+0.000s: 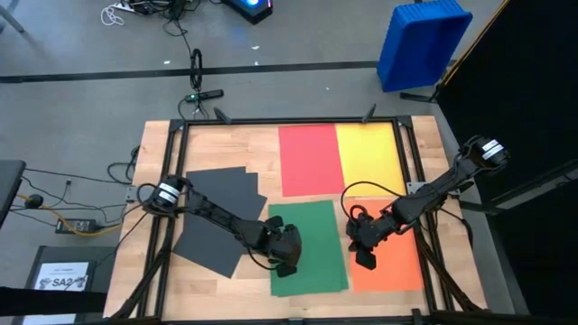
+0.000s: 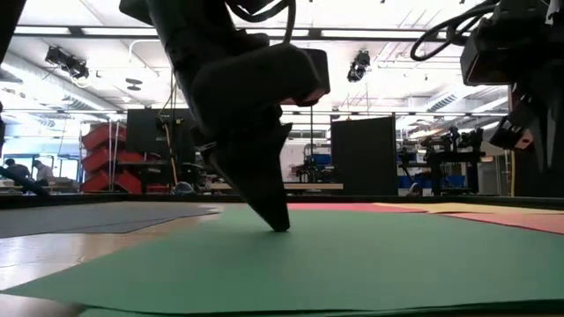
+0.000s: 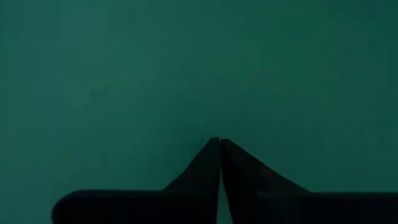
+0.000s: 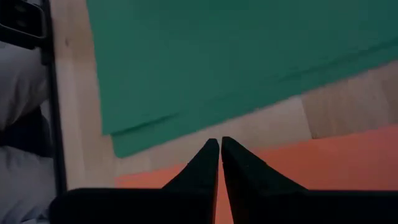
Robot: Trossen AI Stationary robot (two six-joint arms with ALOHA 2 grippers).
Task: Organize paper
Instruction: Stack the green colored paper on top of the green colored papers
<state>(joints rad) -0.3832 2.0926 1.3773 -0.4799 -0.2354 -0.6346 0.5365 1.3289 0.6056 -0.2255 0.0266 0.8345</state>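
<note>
Risk of buckling: left claw [image 1: 289, 255], shut and holding nothing, presses its tips onto the green paper [image 1: 307, 246] at mid-counter, while right claw [image 1: 366, 250], shut and empty, hangs above the orange paper [image 1: 393, 262] alongside.

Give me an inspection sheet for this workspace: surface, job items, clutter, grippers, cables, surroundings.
Surface: wooden table inside a black frame, mostly covered by paper.
Job's things: dark grey sheets fanned at the left; green sheets in the middle, slightly offset in the right wrist view; red sheet and yellow sheet side by side at the far edge; orange sheet at the right.
Clutter: nothing seen on the table.
Grippers: left gripper shut, tip pressed on the green sheets; right gripper shut, over the orange sheet's edge.
Cables: loops on the right arm; floor wires left of the table.
Surroundings: blue bin; white SA2 sheet on the floor.
</note>
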